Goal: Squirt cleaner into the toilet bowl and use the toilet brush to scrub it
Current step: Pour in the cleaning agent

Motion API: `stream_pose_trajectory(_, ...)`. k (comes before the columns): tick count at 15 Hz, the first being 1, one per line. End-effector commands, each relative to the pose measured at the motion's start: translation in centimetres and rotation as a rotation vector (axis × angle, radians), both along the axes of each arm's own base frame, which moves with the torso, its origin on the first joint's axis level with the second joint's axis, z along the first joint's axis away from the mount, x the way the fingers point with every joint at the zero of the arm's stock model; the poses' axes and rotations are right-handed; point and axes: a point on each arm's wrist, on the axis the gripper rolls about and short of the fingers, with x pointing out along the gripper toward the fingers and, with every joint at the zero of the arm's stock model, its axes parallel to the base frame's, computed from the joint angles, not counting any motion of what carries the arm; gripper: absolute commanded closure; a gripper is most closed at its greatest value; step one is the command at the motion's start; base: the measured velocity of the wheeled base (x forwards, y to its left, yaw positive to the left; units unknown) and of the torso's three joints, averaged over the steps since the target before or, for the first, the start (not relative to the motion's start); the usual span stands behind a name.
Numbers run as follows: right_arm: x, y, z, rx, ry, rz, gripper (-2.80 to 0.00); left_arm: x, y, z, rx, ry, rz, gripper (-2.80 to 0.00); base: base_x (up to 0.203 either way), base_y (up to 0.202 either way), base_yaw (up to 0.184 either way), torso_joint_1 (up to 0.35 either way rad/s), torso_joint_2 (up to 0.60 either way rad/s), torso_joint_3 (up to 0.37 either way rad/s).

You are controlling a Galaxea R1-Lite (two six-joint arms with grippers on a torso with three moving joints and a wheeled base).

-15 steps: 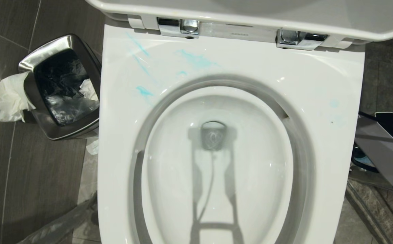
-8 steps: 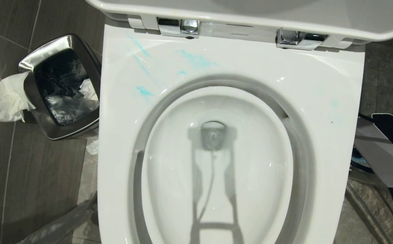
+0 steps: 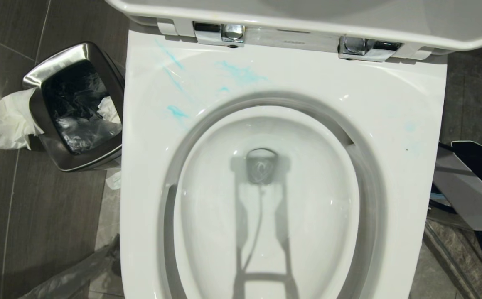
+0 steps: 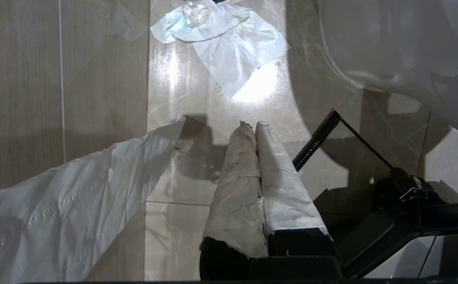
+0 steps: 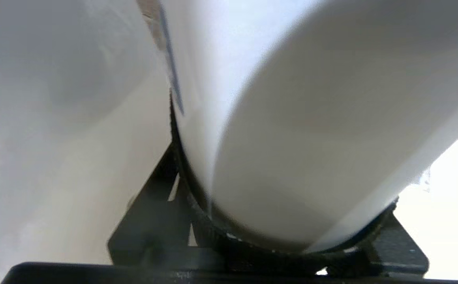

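Toilet bowl (image 3: 284, 199) fills most of the head view, seat and lid (image 3: 307, 16) raised, chrome hinges (image 3: 220, 32) at the back. Cleaner (image 3: 241, 74) shows as thin turquoise streaks and smears on the back-left part of the rim; a faint tint also on the right rim. Basin itself looks white, w/ water at the drain. Steel waste bin (image 3: 75, 108) stands just beside the bowl on its left, crumpled paper (image 3: 6, 122) hanging off its outer side. Right arm (image 3: 469, 195) sits low at the right edge of the head view, beside the bowl. Right gripper (image 5: 292, 221): jaws set around a wide white rounded object (image 5: 292, 118) that fills the right wrist view; object too close to identify. Left gripper (image 4: 254, 130): paper-wrapped fingers pressed together, holding nothing, pointing at the tiled floor (image 4: 102, 79) near a loose tissue (image 4: 229, 43). Toilet brush not identifiable in any view.
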Motion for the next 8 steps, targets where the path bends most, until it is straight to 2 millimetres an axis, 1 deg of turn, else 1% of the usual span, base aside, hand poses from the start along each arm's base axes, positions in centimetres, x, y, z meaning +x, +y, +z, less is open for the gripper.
stream_pose_trajectory(1, -0.1, -0.1, -0.2, 0.004, 0.006, -0.01, 0.0, 0.0, 0.0, 0.0, 0.0, 0.002, 0.0, 0.0, 0.0, 0.0, 0.0, 0.0, 0.0, 0.0)
stream_pose_trajectory(3, -0.3, -0.3, -0.2, 0.024, 0.021, -0.037, 0.0, 0.0, 0.0, 0.0, 0.0, 0.002, 0.0, 0.0, 0.0, 0.0, 0.0, 0.0, 0.0, 0.0)
stream_pose_trajectory(5, -1.0, -0.5, 0.2, 0.057, 0.043, -0.077, 0.0, 0.0, 0.0, 0.0, 0.0, 0.002, 0.0, 0.0, 0.0, 0.0, 0.0, 0.0, 0.0, 0.0)
stream_pose_trajectory(8, -2.7, -1.0, 2.5, 0.072, 0.032, -0.095, 0.0, 0.0, 0.0, 0.0, 0.0, 0.002, -0.002, 0.0, 0.0, 0.0, 0.0, 0.0, 0.0, 0.0)
